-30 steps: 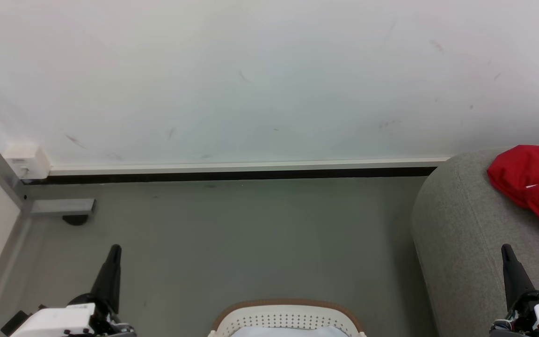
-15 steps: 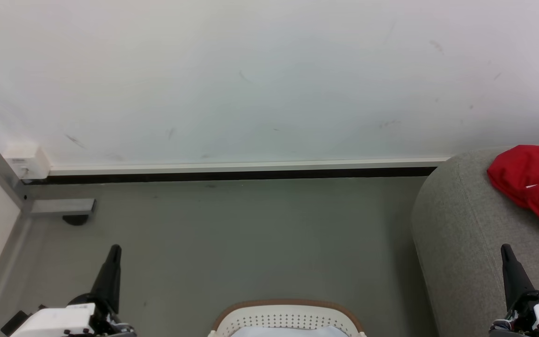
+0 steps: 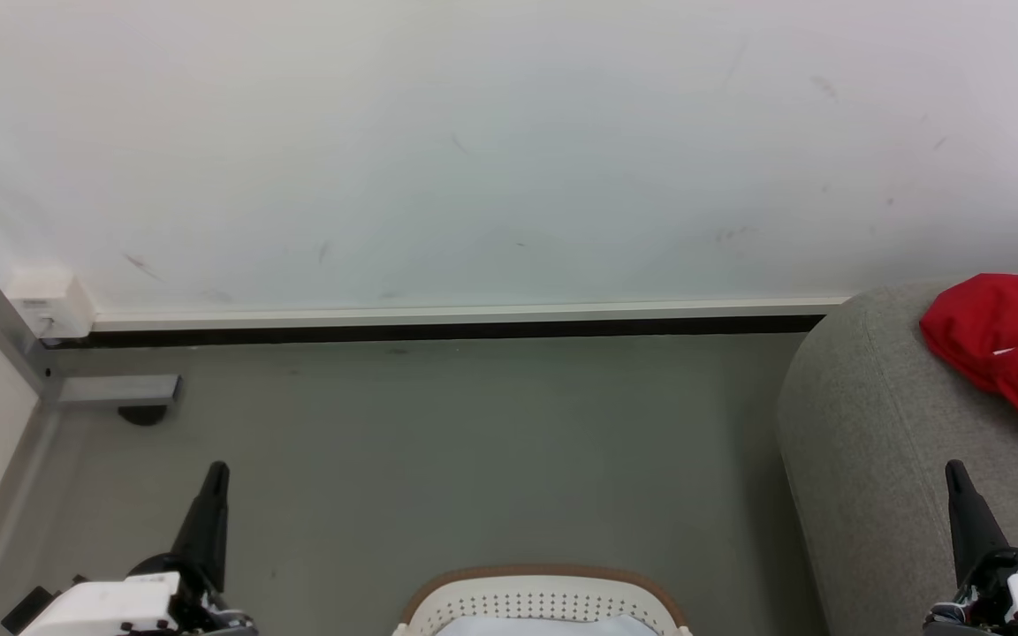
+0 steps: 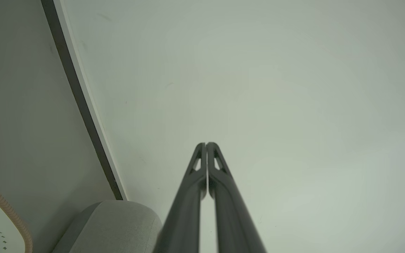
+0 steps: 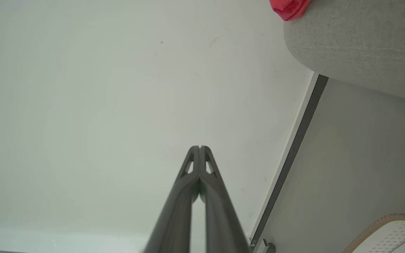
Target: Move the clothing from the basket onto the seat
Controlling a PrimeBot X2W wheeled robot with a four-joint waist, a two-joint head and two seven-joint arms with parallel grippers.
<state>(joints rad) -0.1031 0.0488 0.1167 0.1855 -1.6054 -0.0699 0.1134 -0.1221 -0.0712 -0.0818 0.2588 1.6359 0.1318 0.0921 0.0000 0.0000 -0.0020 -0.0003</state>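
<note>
While the clothing (image 3: pixel 999 340) lies on the seat (image 3: pixel 862 459), the left gripper (image 3: pixel 217 473) and right gripper (image 3: pixel 953 473) flank the basket (image 3: pixel 544 573), pointing forward, fingers pinched together, empty.

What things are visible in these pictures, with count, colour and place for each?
seat: one, light grey, right side, near the wall.
red garment: one, bright red, lying on the seat, far right.
basket: one, white with brown rim, on the floor, bottom centre.
metal frame: one, grey, left, beside the wall.
small box: one, white, foot of the wall, left.
left pincer: one, dark, lower left, shut, empty.
right pincer: one, dark, lower right, shut, empty.
</note>
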